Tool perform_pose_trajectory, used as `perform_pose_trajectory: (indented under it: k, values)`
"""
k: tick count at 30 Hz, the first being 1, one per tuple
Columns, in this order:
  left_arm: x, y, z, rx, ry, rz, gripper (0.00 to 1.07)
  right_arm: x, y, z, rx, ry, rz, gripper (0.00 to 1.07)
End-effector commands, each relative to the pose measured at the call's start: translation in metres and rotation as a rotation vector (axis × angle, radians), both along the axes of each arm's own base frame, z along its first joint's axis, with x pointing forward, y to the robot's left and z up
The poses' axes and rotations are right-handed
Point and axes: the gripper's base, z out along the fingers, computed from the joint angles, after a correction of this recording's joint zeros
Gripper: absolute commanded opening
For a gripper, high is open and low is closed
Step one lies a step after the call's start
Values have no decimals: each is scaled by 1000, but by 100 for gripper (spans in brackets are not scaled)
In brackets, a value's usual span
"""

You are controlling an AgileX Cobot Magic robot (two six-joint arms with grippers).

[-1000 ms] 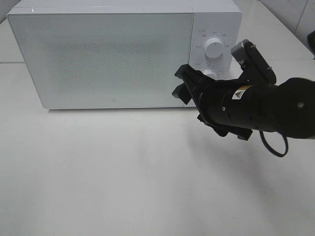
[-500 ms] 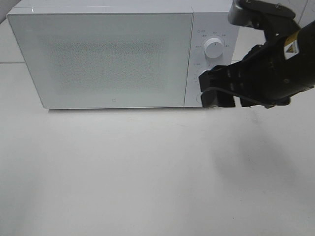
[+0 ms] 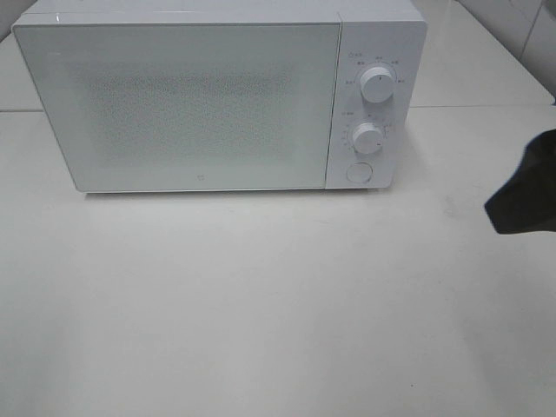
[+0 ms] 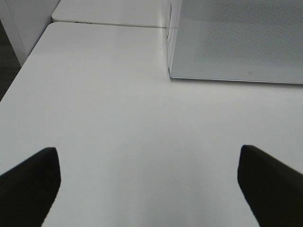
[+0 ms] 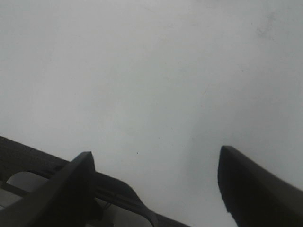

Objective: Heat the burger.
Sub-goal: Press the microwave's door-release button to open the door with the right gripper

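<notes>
White laminate worktop (image 3: 261,304) stretches in front of a boxy white microwave oven (image 3: 373,26) as a two-armed robot works at heating a burger. At far left, the left claw (image 4: 149,184) hovers low over the worktop, its two dark fingers spread wide with nothing between them. Moving right, the oven's frosted, dot-screened door (image 3: 174,104) stands shut, flush with the control panel. On that panel sit a white upper dial (image 3: 377,84), a white lower dial (image 3: 367,138) and a round button (image 3: 358,172) beneath them. At the right edge only a dark blur of the right arm (image 3: 526,187) shows, well apart from the oven. Its wrist camera finds the right claw (image 5: 161,184) parted as well, empty, over plain worktop.

The burger appears in none of the three views. Whether it sits behind the shut door cannot be told, since the screen gives nothing away.

Judged by its kind, a stacked bun-and-filling burger should be light and soft. Its smooth top may slip, and its layers can slide or squash under a hard pinch. The safer hold is probably a gentle one across the sides of the bun, low enough to catch the bottom half, with the stack kept level. If it is inside, the door must come open before either claw can reach it.
</notes>
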Motion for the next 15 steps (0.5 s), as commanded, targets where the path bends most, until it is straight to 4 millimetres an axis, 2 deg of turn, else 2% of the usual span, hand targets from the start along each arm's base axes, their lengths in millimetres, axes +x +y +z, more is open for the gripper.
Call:
perform_pose_trajectory:
  k: [1, 2, 3, 5, 7, 8, 10, 11, 13, 14, 15]
  values:
    - [-3, 0, -1, -6, -20, 4, 96, -20, -13, 13, -8, -24, 23, 72]
    - [-3, 0, -1, -6, -20, 4, 96, -20, -13, 13, -8, -24, 23, 72]
    - [-3, 0, -1, -6, -20, 4, 96, -34, -21, 21, 10, -67, 39, 72]
    - [-3, 0, -1, -6, -20, 4, 96, -42, -25, 25, 27, -94, 45, 72]
    - [-3, 0, -1, -6, -20, 4, 96, -61, -35, 35, 75, -170, 59, 72]
    - [-3, 0, -1, -6, -20, 4, 96, -61, -35, 35, 75, -170, 59, 72]
    - [-3, 0, -1, -6, -20, 4, 96, -77, -45, 42, 117, -239, 56, 73]
    - [-3, 0, -1, -6, -20, 4, 96, -77, -45, 42, 117, -239, 56, 73]
    - [-3, 0, -1, -6, -20, 4, 96, -92, -57, 45, 101, -302, 39, 77]
    - [-3, 0, -1, -6, -20, 4, 96, -92, -57, 45, 101, -302, 39, 77]
    - [-3, 0, -1, -6, -20, 4, 96, -103, -64, 46, 98, -350, -3, 80]
